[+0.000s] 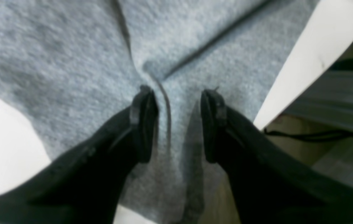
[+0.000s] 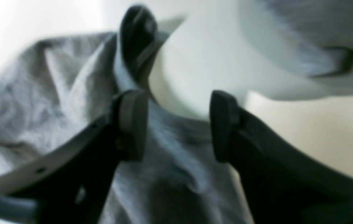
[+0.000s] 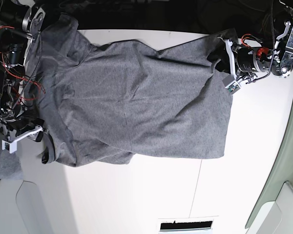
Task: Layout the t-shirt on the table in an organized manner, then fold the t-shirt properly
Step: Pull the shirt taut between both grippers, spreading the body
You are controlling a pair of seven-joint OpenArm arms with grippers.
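While no container is to be seen in any view, the t-shirt [image 3: 136, 102] is found spread wide over the table [image 3: 146, 195], its grey body covering most of the far half of the white top, with the collar end towards the base view's left and the hem towards its right.

At the hem end, the left gripper [image 1: 179, 124] is shown by its wrist view with the fingers [image 1: 143, 124] standing apart and a raised seam or fold of the cloth running up between them; the fabric lies under and between the two black tips, but whether it is touched by them cannot be told. The table's edge is seen just beside this gripper in that view.

At the collar end, the right gripper [image 2: 178, 124] is likewise seen with its fingers [image 2: 133, 124] parted. The darker collar band curves between them in the blurred wrist view, with bare table beyond; nothing is clamped.

By the base view alone the shirt's whole outline is given, with a sleeve folded under along the near edge and the upper left part hanging past the table's corner. By the wrist views alone the gap between the fingers is shown.

A small grey cloth bundle [image 3: 5, 168] is seen at the base view's left edge, apart from the shirt.
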